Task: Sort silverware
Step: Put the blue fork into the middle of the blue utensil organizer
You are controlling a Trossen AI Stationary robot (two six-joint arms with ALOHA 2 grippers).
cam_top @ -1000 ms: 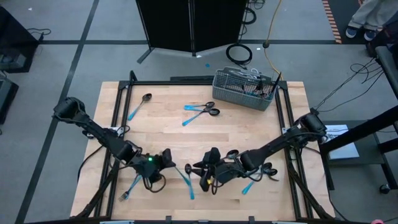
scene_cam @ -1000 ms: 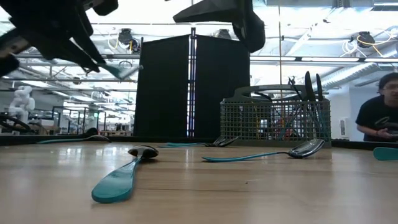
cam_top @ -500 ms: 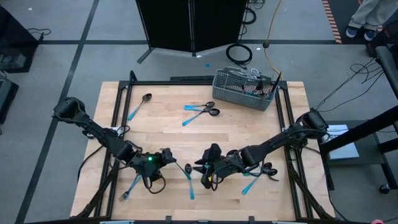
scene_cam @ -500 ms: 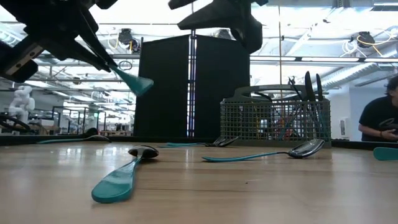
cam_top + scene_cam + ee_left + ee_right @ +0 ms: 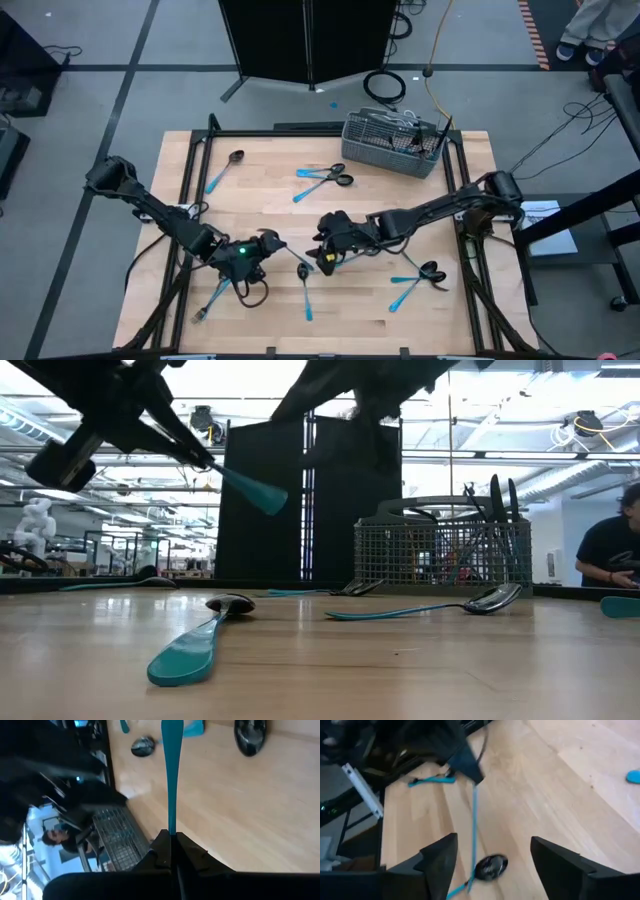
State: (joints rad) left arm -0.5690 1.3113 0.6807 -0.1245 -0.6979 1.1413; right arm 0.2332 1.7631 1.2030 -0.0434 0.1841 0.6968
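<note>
- High view: a wooden table [image 5: 260, 185] carries a grey wire-mesh basket [image 5: 393, 142] at its far edge. The left gripper [image 5: 268, 243] sits well in front of the basket, toward the table's near left, fingers pinched on a blue-handled utensil [image 5: 284, 254]. The right gripper [image 5: 325, 255] hovers just beside it, on the basket's side. A loose spoon [image 5: 305, 288] lies below the two grippers; a pair of spoons [image 5: 322, 179] lies between grippers and basket.
- Low view: the held utensil's blue handle [image 5: 245, 488] slants down in mid-air, left of the basket [image 5: 441, 554]. A spoon [image 5: 196, 640] lies flat in the foreground; a person [image 5: 611, 550] shows right of the basket.
- Left wrist view: the fingers [image 5: 161, 851] are pressed together on the thin handle [image 5: 171, 780], which points away over the wood; the basket [image 5: 115, 837] lies beyond.
- Right wrist view: the right gripper's fingers [image 5: 440, 861] are spread wide above the spoon [image 5: 490, 866] on the table, the held utensil's blue handle between them.
</note>
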